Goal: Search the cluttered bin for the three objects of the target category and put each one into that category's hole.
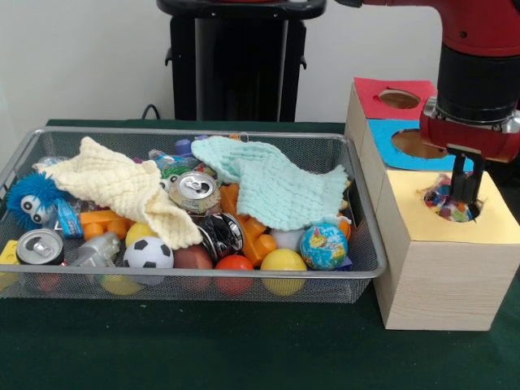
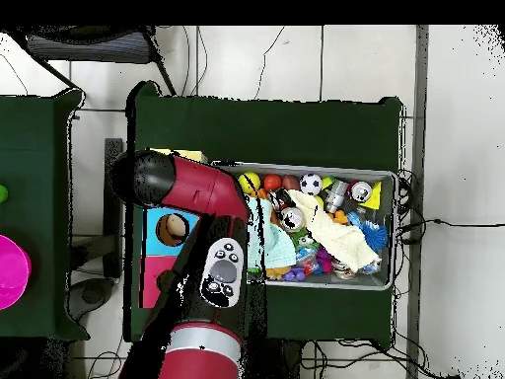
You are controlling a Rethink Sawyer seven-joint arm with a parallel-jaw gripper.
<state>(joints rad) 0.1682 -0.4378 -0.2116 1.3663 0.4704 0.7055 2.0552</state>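
Note:
The wire mesh bin [image 1: 195, 131] sits on the green table, full of toys; it also shows in the overhead view [image 2: 391, 180]. No dotted cloth shows among its contents. My gripper [image 1: 465, 193] reaches down into the hole [image 1: 452, 201] in the yellow top of the wooden box [image 1: 443, 276]. A white cloth with many-coloured dots [image 1: 443, 197] lies in that hole, against the gripper's tip. Whether the gripper holds it cannot be seen. In the overhead view my arm [image 2: 197, 188] covers the yellow top and the gripper.
The blue-topped opening [image 1: 418, 145] and the red-topped opening [image 1: 399, 99] lie behind the yellow one. In the bin lie a cream waffle cloth [image 1: 122, 183], a mint waffle cloth [image 1: 272, 183], cans [image 1: 195, 192], balls [image 1: 149, 253], a globe ball [image 1: 323, 246] and a blue fuzzy toy [image 1: 31, 199].

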